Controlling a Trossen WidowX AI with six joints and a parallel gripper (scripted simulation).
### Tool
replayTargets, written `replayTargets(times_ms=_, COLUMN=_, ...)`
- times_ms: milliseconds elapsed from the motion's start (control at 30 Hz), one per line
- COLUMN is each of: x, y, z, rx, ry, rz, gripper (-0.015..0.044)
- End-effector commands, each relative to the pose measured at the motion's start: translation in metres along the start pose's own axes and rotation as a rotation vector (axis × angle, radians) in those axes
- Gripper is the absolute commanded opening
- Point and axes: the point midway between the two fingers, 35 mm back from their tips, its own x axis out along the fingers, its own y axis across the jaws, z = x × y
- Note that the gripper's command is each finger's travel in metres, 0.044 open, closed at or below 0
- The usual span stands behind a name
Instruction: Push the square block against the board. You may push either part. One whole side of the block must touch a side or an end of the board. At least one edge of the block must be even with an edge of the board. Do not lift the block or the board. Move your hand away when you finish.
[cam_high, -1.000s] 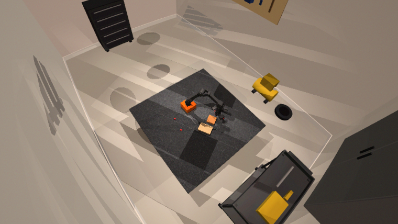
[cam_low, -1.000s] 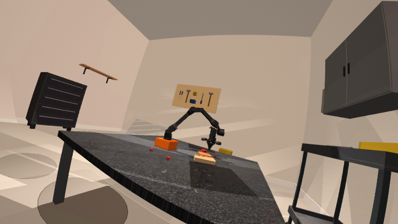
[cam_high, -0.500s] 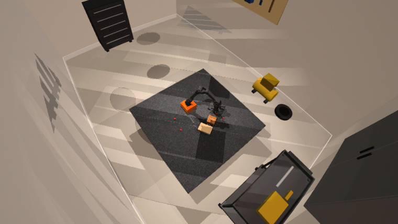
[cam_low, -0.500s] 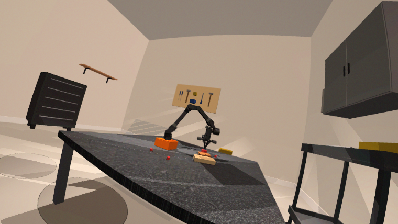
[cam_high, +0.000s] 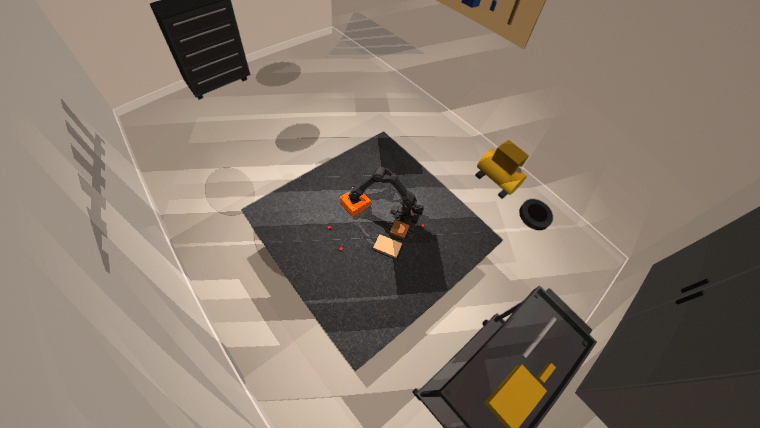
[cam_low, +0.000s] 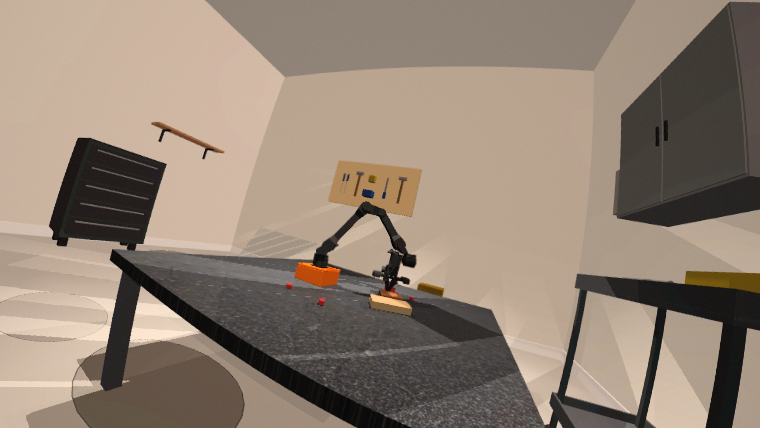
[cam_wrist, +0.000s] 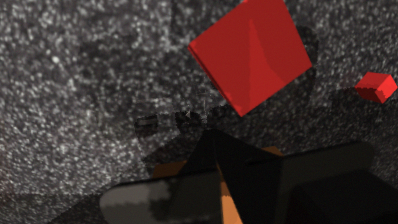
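Observation:
The square orange block (cam_high: 399, 229) (cam_low: 389, 294) lies flat, just behind the pale wooden board (cam_high: 387, 246) (cam_low: 390, 305). Their facing sides are very close; I cannot tell whether they touch. In the wrist view parts of the orange block (cam_wrist: 230, 206) show behind and between the fingers. My gripper (cam_high: 404, 221) (cam_low: 390, 289) (cam_wrist: 210, 135) is shut and empty, low at the block's far side, away from the board. Whether the tips touch the block is hidden. The board is not clearly seen in the wrist view.
A large-looking red cube (cam_wrist: 252, 60) lies close ahead of the fingertips, with a smaller-looking red cube (cam_wrist: 377, 87) to its right. Two small red cubes (cam_high: 329, 227) (cam_high: 340, 248) lie left of the board. The arm's orange base (cam_high: 355, 205) (cam_low: 317, 274) stands behind left.

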Motion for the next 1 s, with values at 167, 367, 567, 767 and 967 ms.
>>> replayTargets(times_ms=167, x=0.006, y=-0.003, z=-0.003, rx=-0.008, ry=-0.005, rz=-0.015, gripper=0.0000)
replayTargets(times_ms=367, x=0.006, y=-0.003, z=-0.010, rx=-0.008, ry=-0.004, rz=-0.015, gripper=0.0000)
replayTargets(times_ms=567, x=0.006, y=-0.003, z=-0.017, rx=-0.008, ry=-0.004, rz=-0.015, gripper=0.0000)
replayTargets(times_ms=767, x=0.006, y=-0.004, z=-0.025, rx=-0.008, ry=-0.003, rz=-0.015, gripper=0.0000)
replayTargets(times_ms=967, x=0.006, y=-0.004, z=-0.032, rx=-0.008, ry=-0.002, rz=-0.015, gripper=0.0000)
